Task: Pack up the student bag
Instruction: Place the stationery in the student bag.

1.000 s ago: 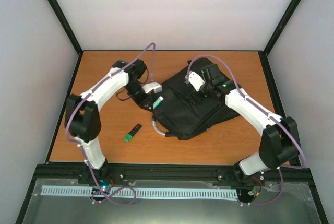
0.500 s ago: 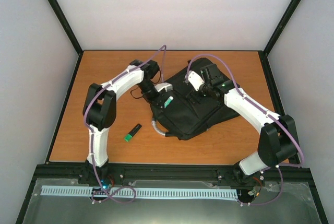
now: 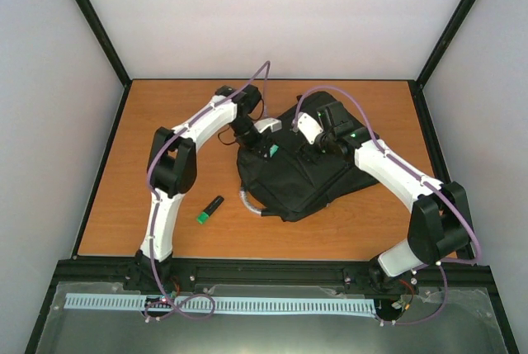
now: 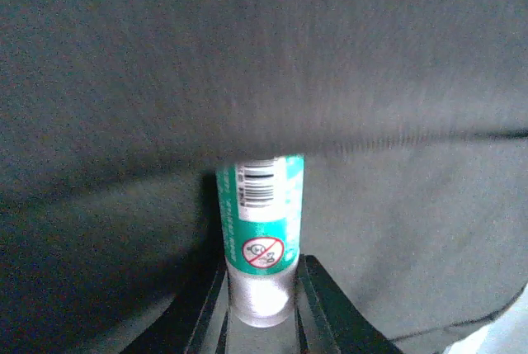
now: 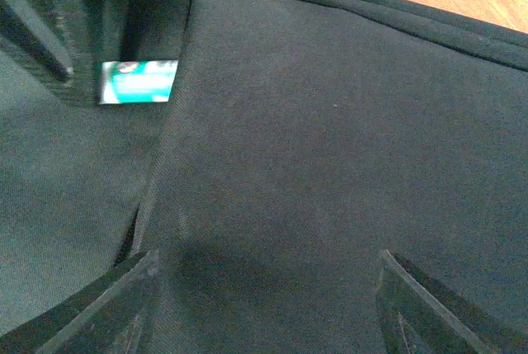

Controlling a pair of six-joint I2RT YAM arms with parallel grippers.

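The student bag (image 3: 297, 177) is a large black soft backpack lying flat in the middle of the table. My left gripper (image 3: 264, 147) is over its upper left part, shut on a green-and-white glue stick (image 3: 270, 153). In the left wrist view the gripper (image 4: 262, 278) holds the stick (image 4: 260, 214) by its clear end, and the far end reaches under a fold of bag fabric (image 4: 264, 57). My right gripper (image 3: 317, 148) is over the bag's upper middle. In the right wrist view it (image 5: 264, 288) is partly open just above the fabric (image 5: 330, 123), with the stick (image 5: 136, 82) at upper left.
A black marker with a green end (image 3: 210, 209) lies on the wooden table (image 3: 165, 115) left of the bag. The bag's grey loop handle (image 3: 247, 203) sticks out at its lower left edge. Black frame posts and white walls enclose the table.
My left arm has swung right with the glue stick, from the bag's left edge onto the bag and under its fold. The right arm and the marker have not moved.
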